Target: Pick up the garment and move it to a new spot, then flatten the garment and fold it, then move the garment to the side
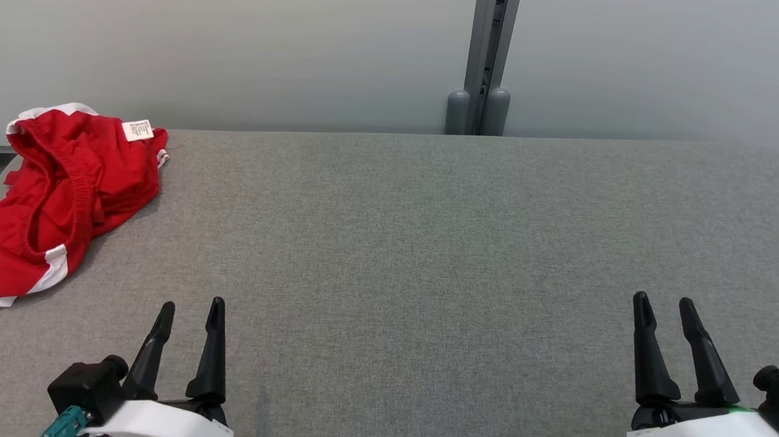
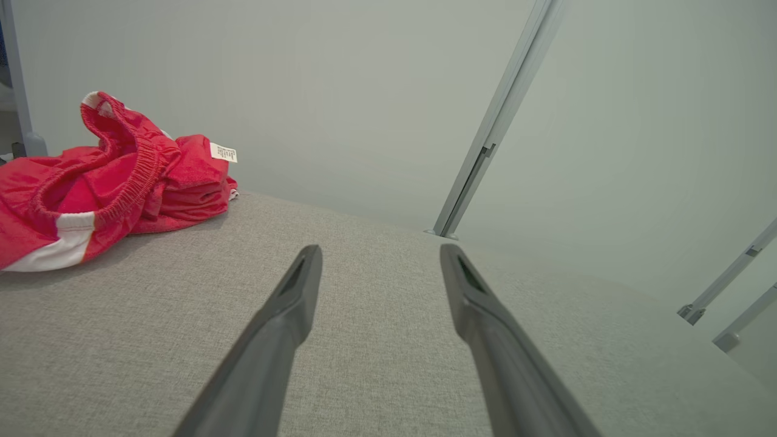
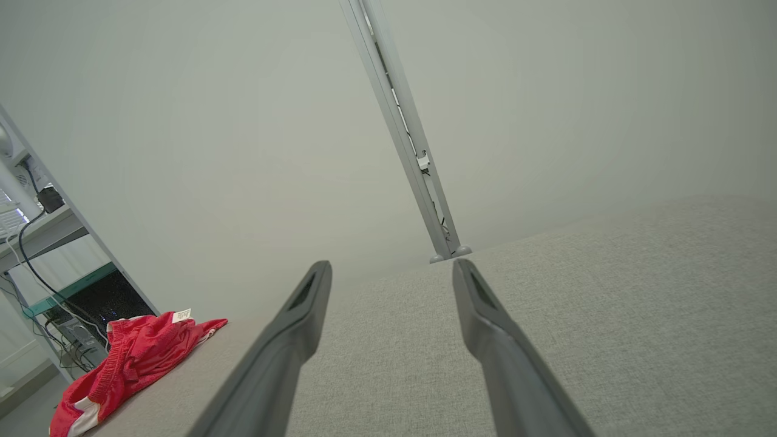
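The garment (image 1: 62, 189) is a pair of red shorts with white trim and a white label, lying crumpled at the far left corner of the grey table (image 1: 428, 249). It also shows at the left of the left wrist view as the garment (image 2: 103, 182) and at the lower left of the right wrist view as the garment (image 3: 127, 358). My left gripper (image 1: 191, 311) hovers open near the front left, below and right of the garment, nothing between its fingers. My right gripper (image 1: 665, 303) is open at the front right, far from the garment. The same open fingers appear as left gripper (image 2: 379, 252) and right gripper (image 3: 391, 267).
A pale partition wall runs behind the table with a grey metal post (image 1: 487, 54) at its middle. Shelving with cables (image 3: 36, 255) stands beyond the table's left end. The garment's lower part reaches the table's left edge.
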### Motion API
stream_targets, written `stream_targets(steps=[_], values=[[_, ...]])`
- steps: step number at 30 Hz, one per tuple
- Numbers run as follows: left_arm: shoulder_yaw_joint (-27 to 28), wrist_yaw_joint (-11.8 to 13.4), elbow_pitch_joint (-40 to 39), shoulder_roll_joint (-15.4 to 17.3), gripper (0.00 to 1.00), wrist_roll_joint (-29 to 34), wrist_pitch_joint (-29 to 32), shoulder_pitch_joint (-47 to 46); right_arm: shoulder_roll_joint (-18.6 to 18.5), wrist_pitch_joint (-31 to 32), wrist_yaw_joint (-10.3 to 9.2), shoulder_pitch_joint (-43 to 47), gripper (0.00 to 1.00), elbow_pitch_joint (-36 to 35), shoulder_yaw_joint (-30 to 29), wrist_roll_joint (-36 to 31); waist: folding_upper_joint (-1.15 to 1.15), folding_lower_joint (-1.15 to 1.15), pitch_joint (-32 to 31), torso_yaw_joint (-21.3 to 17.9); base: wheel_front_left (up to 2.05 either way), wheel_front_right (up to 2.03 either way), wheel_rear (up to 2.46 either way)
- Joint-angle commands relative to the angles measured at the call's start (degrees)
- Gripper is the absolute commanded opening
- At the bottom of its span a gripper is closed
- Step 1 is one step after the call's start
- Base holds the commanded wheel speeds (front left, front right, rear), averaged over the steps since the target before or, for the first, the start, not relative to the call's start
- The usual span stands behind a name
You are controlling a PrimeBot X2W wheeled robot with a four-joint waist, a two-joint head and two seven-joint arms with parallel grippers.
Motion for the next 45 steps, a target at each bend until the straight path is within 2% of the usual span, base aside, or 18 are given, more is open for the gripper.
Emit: stream_targets(steps=[1,31,45], values=[[0.0,0.15,-0.26,0.33,1.0,1.35,-0.47,-0.02,-0.51,-0.71,0.09,0.24,1.0,-0.66,-0.05,-1.44,0.0,0.0,-0.04,0.01,0.0,0.0,0.0],[-0.29,1.99,1.17,0.47,1.0,11.01,-3.88,2.16,-0.7,-4.16,0.12,1.35,1.0,1.69,0.7,-14.6,0.0,0.0,-0.92,0.23,0.0,0.0,0.0],[-1.17,2.69,2.19,0.5,1.0,11.35,-4.81,2.37,-0.75,-5.07,0.13,0.52,1.0,4.85,1.34,-17.57,0.0,0.0,-1.09,0.34,0.0,0.0,0.0]])
